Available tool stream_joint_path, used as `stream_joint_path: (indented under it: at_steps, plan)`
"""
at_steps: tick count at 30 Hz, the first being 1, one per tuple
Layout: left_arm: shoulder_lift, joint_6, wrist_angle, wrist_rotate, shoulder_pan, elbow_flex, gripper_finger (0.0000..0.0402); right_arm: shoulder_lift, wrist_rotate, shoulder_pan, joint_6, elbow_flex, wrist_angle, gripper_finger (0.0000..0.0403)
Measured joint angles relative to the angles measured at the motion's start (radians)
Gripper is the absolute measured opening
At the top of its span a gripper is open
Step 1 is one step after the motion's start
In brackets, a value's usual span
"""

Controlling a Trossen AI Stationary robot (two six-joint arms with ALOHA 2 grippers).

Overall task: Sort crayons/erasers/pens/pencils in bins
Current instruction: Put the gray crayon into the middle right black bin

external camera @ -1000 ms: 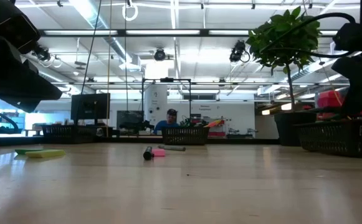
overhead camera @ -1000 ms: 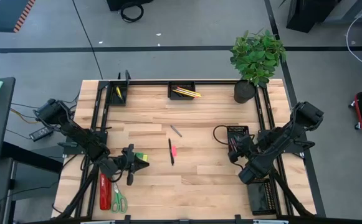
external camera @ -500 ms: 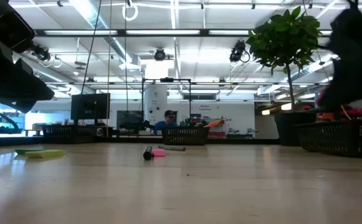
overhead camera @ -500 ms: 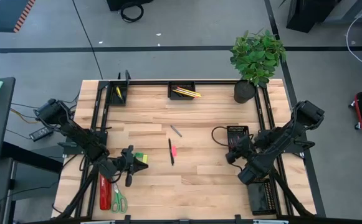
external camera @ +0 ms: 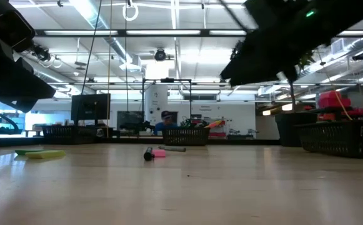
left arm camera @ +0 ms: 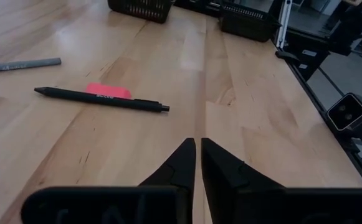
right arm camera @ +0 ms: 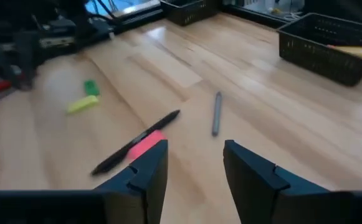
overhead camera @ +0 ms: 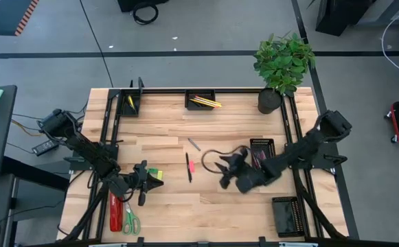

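I see pencils (overhead camera: pixel 204 101) binned at the far bin (overhead camera: pixel 200 99), while the black pen (overhead camera: pixel 187 167), grey pen (overhead camera: pixel 194 144) and pink eraser (overhead camera: pixel 192 166) wait mid-table; my right gripper (overhead camera: pixel 225 171) is empty with fingers spread, my left gripper (overhead camera: pixel 146 177) closed on nothing.

high: overhead | low: tabletop level | wrists: close, sharing black pen (left arm camera: pixel 103 99)

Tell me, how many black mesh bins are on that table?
4. One bin at the far left corner, one at the far edge's middle, one by the right arm, one at the near right corner.
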State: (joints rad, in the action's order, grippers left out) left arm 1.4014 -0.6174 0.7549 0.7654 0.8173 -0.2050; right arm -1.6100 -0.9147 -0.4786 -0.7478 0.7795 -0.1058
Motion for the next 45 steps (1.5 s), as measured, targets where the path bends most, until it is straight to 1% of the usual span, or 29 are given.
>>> stream_joint_path:
  at_steps: [4, 7, 10, 13, 19, 23, 29, 32, 35, 39, 42, 45]
  plan:
    - [0.0, 0.0, 0.003, 0.0, 0.0, 0.0, 0.0036, 0.0, 0.148, 0.12, 0.134, 0.0, -0.077, 0.016]
    - [0.0, 0.001, 0.003, 0.0, 0.0, 0.0, 0.0031, -0.001, 0.207, 0.166, 0.225, 0.0, -0.152, 0.016]
    - [0.0, 0.001, 0.003, 0.0, 0.0, 0.0, 0.0028, -0.021, 0.212, 0.185, 0.307, 0.0, -0.243, 0.016]
    - [0.0, 0.002, 0.003, 0.0, 0.0, 0.0, 0.0031, -0.087, 0.218, 0.198, 0.36, 0.014, -0.35, 0.016]
    - [0.0, 0.0, 0.005, 0.0, 0.002, 0.0, 0.0038, -0.264, 0.23, 0.25, 0.44, 0.143, -0.328, 0.016]
    - [0.0, 0.001, 0.003, 0.0, 0.01, 0.0, 0.0039, -0.353, 0.241, 0.299, 0.483, 0.226, -0.296, 0.016]
    - [0.0, 0.001, -0.003, 0.0, 0.018, 0.0, 0.0035, -0.46, 0.241, 0.357, 0.458, 0.248, -0.295, 0.016]
    - [0.0, 0.002, -0.011, 0.0, 0.018, 0.0, 0.0035, -0.527, 0.239, 0.369, 0.449, 0.244, -0.342, 0.016]
    - [0.0, 0.008, -0.016, 0.0, 0.018, 0.0, 0.0038, -0.577, 0.21, 0.369, 0.459, 0.246, -0.423, 0.016]
    - [0.0, 0.012, -0.025, 0.0, 0.018, 0.0, 0.0038, -0.616, 0.166, 0.366, 0.414, 0.25, -0.436, 0.016]
    - [0.0, 0.012, -0.028, 0.0, 0.018, 0.0, 0.0034, -0.625, 0.165, 0.366, 0.408, 0.25, -0.437, 0.0159]
    - [0.0, 0.012, -0.029, 0.0, 0.018, 0.0, 0.0032, -0.626, 0.165, 0.358, 0.407, 0.25, -0.435, 0.0144]
